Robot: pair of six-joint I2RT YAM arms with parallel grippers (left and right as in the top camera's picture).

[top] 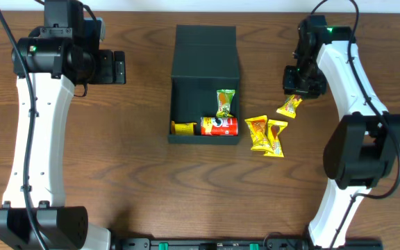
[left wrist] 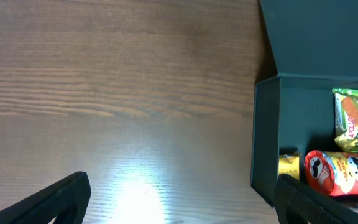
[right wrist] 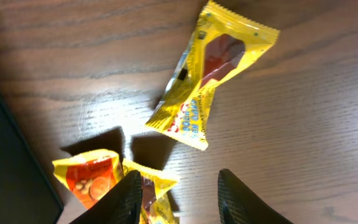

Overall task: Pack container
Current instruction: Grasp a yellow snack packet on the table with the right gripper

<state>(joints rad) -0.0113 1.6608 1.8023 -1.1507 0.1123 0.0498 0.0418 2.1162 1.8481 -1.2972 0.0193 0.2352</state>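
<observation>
The dark teal-green container point(top: 205, 52) stands at the table's middle with its flap lid open toward the back. Inside lie a green packet point(top: 226, 103), a red Pringles can point(top: 219, 126) and a small yellow item point(top: 182, 128); the left wrist view shows the container wall point(left wrist: 266, 124), the can point(left wrist: 344, 173) and the green packet point(left wrist: 351, 118). My right gripper point(top: 298, 87) is open and empty over the table, just behind a yellow packet point(top: 289, 105), which also shows in the right wrist view point(right wrist: 210, 68). My left gripper point(top: 120, 67) is open and empty, left of the container.
Two more yellow snack packets point(top: 257, 132) point(top: 277, 137) lie side by side right of the container's front corner. In the right wrist view one packet point(right wrist: 89, 177) sits left of my right gripper point(right wrist: 182, 199); another lies partly behind its left finger. The table is brown wood.
</observation>
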